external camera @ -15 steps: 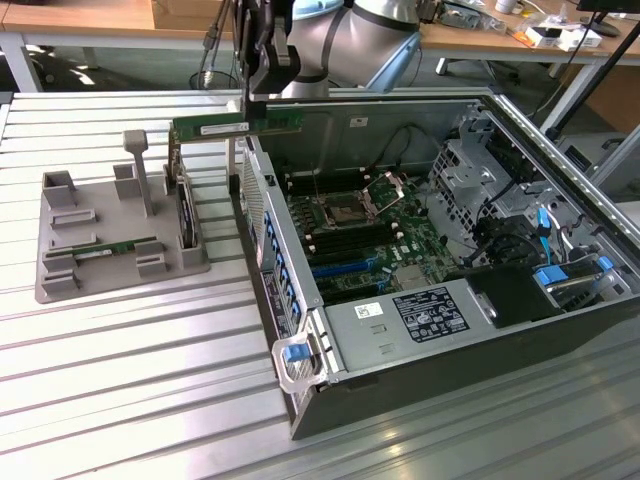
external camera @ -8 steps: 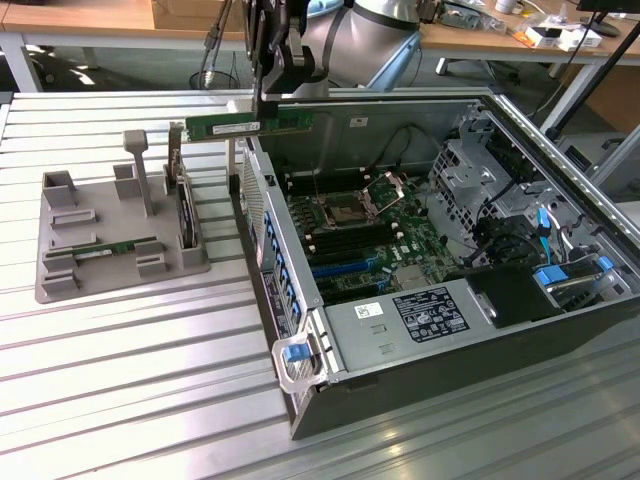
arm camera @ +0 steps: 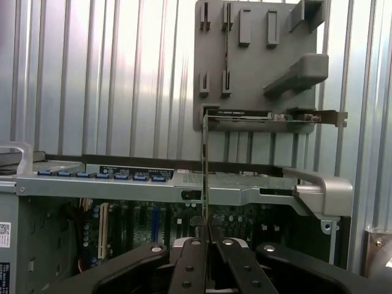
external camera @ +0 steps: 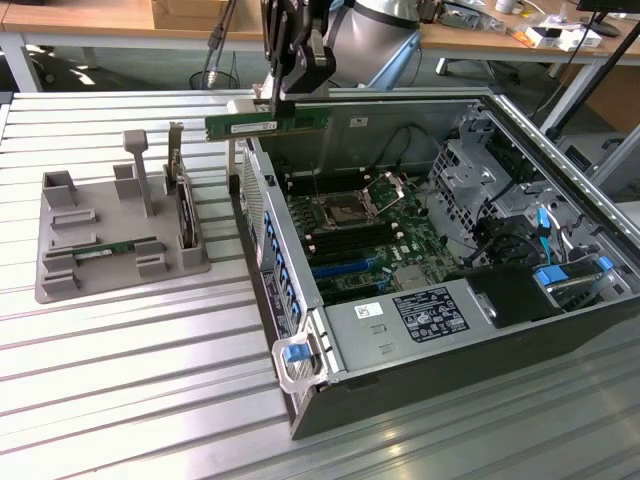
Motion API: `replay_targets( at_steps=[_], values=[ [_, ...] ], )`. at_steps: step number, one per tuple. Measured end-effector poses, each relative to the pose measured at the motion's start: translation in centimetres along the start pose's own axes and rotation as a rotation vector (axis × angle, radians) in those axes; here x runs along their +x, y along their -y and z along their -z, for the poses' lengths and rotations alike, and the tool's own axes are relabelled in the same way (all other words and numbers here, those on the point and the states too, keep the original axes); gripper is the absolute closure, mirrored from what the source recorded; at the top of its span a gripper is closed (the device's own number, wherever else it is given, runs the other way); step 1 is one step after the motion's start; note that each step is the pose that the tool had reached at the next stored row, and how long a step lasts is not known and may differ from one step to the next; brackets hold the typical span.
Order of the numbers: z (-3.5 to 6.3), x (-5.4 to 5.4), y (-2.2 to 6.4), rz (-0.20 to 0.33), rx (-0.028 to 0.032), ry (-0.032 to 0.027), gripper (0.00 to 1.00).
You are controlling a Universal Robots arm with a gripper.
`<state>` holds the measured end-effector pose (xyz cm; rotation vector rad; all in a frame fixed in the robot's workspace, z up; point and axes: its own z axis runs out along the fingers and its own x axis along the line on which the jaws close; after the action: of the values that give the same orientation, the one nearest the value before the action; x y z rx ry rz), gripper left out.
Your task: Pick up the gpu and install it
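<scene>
The gpu (external camera: 268, 123), a long thin green board with a white label, hangs level in the air over the back left corner of the open computer case (external camera: 330, 350). My gripper (external camera: 283, 97) is shut on its top edge from above. In the wrist view the gpu (arm camera: 204, 177) shows edge-on as a thin strip running out from between my closed fingertips, with my gripper (arm camera: 207, 242) over the case wall. The motherboard (external camera: 360, 235) with its slots lies inside the case, lower and toward the exterior view's right.
A grey holder (external camera: 70, 270) stands on the ribbed metal table at the exterior view's left, carrying a dark upright expansion card (external camera: 185, 210) with a metal bracket and another green stick (external camera: 115, 247). Cables and drive cages fill the case's right side. A blue latch (external camera: 295, 355) sits at its front corner.
</scene>
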<state>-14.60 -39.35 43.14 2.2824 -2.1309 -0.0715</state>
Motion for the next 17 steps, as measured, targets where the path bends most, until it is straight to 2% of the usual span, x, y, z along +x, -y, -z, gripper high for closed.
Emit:
replay_targets(
  at_steps=[17],
  values=[
    [0.11, 0.2, 2.49, 0.000, 0.0000, 0.0000, 0.88]
  ],
)
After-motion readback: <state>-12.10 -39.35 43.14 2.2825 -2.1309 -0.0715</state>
